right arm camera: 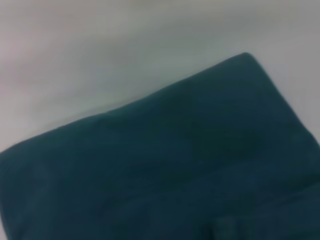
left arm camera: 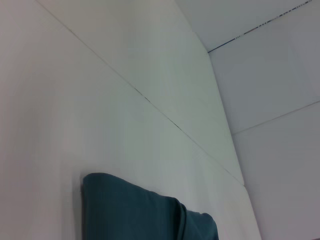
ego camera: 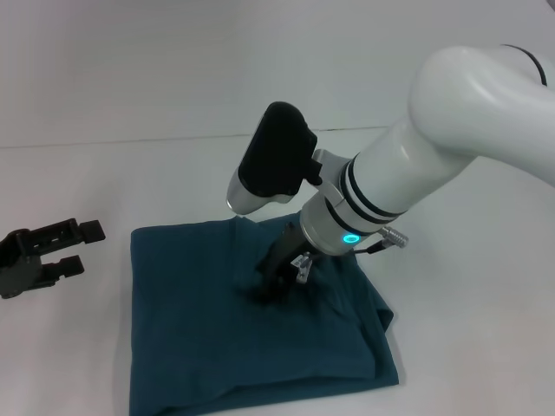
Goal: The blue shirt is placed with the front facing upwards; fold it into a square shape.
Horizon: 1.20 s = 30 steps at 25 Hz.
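The blue shirt is lying as a folded, roughly square bundle on the near middle of the white table, and the right gripper is pressing down into its upper middle, probably closing to grip the cloth, though I cannot tell whether its fingers are closed. The left gripper is waiting released just beside the shirt's left edge, and a plain pale wall is rising beyond the table.

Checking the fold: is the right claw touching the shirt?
Touching. The head view shows the right claw pressed into the shirt, with no gap.
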Each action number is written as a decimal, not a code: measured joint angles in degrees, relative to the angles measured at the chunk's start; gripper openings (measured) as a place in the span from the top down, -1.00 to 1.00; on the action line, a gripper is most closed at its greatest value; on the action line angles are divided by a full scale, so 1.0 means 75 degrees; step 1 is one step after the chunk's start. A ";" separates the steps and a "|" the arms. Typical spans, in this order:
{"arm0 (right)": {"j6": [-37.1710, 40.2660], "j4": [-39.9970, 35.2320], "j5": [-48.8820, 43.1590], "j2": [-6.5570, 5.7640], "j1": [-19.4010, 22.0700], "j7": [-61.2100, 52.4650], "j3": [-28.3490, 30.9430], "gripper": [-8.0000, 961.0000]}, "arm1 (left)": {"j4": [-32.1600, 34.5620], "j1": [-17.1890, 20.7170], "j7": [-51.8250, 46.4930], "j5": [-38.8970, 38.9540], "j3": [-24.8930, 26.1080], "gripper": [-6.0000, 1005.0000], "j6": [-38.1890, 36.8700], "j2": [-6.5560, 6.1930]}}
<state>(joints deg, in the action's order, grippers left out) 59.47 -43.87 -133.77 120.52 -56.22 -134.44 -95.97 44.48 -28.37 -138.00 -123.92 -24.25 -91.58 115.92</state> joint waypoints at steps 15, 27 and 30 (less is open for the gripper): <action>-0.0089 -0.0500 -0.0626 0.0004 0.0153 -0.0607 -0.0296 0.75 | -0.0026 -0.0003 0.0002 0.0091 -0.0013 -0.84 0.0019 0.0020; 0.0002 -0.1250 -0.0987 -0.0082 0.0586 -0.1408 0.0266 0.92 | -0.0025 0.0018 0.0002 0.0095 -0.0003 -0.84 -0.0010 0.0014; 0.0129 -0.1585 -0.1282 -0.0085 0.0822 -0.1604 0.0693 0.91 | -0.0025 0.0027 0.0002 0.0095 -0.0001 -0.84 -0.0012 0.0014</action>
<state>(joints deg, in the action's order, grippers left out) 60.44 -55.76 -143.38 119.89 -50.06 -146.47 -90.78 44.30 -28.17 -137.98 -123.21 -24.26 -91.67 116.03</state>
